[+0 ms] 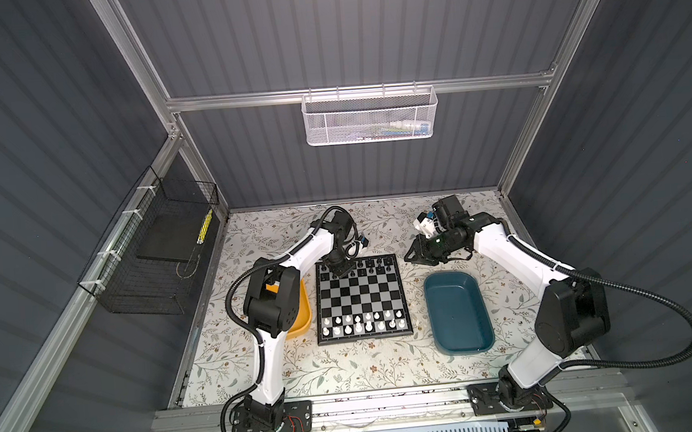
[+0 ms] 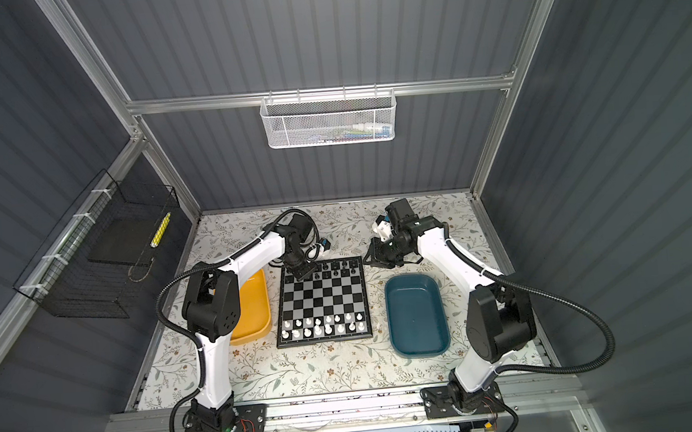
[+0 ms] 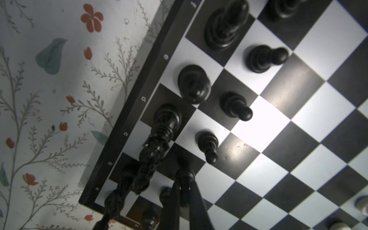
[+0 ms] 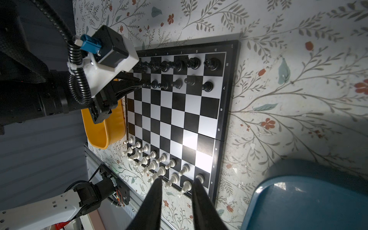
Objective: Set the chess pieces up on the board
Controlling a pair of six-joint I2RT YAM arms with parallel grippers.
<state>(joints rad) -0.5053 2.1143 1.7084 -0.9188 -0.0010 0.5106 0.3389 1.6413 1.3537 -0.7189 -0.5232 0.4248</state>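
Note:
The board (image 1: pixel 361 295) (image 2: pixel 323 298) lies mid-table. White chess pieces (image 1: pixel 364 324) (image 4: pixel 159 159) fill its two near rows. Black chess pieces (image 1: pixel 375 265) (image 4: pixel 179 65) stand along its two far rows. My left gripper (image 1: pixel 339 269) (image 3: pixel 184 179) points down over the far left corner, shut on a black pawn (image 3: pixel 185 173) just above a square of the second far row. More black pawns (image 3: pixel 236 105) stand beside it. My right gripper (image 1: pixel 409 256) (image 4: pixel 176 180) hovers off the board's far right corner, open, with nothing between its fingers (image 4: pixel 157 191).
A yellow tray (image 1: pixel 304 311) (image 2: pixel 255 307) sits left of the board, partly under the left arm. A teal tray (image 1: pixel 457 313) (image 4: pixel 308 199) sits to the right. Floral table cover surrounds them; a wire basket (image 1: pixel 159 255) hangs on the left wall.

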